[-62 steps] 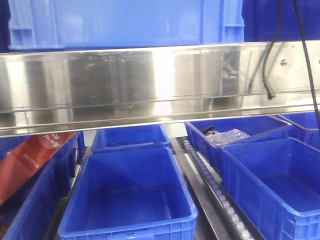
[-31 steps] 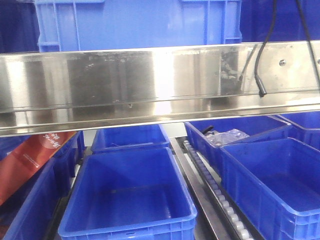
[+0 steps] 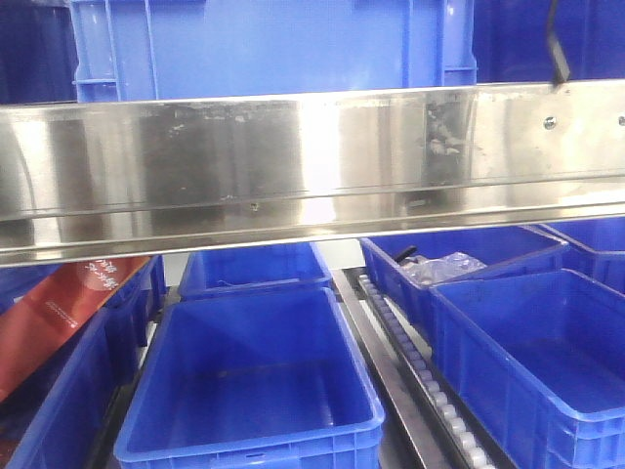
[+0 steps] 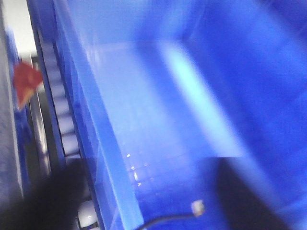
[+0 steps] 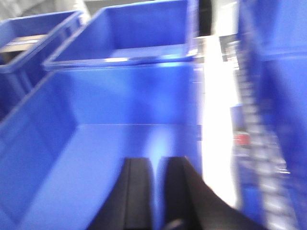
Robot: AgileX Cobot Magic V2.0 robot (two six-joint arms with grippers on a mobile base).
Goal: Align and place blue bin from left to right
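A blue bin (image 3: 264, 44) stands on the upper shelf behind the steel rail (image 3: 312, 161); only its lower front shows. In the blurred left wrist view, dark fingers (image 4: 53, 201) sit wide apart at the bottom corners. My left gripper (image 4: 151, 203) is open across the long wall of the blue bin (image 4: 158, 120), one finger outside and one inside. My right gripper (image 5: 156, 191) has its two black fingers almost together, with a thin blue strip between them. It is shut at the near edge of the blue bin (image 5: 120, 139). Neither gripper shows in the front view.
Several more blue bins fill the lower level: one at centre front (image 3: 254, 381), one behind it (image 3: 254, 269), two on the right (image 3: 537, 352). A roller track (image 3: 410, 362) runs between them. A red package (image 3: 59, 313) leans at the left. A black cable end (image 3: 559, 54) hangs top right.
The upper bin has slid to the right along the shelf, mostly in the first half second. The black cables at the right have swung up and rightward, nearly out of the front view.
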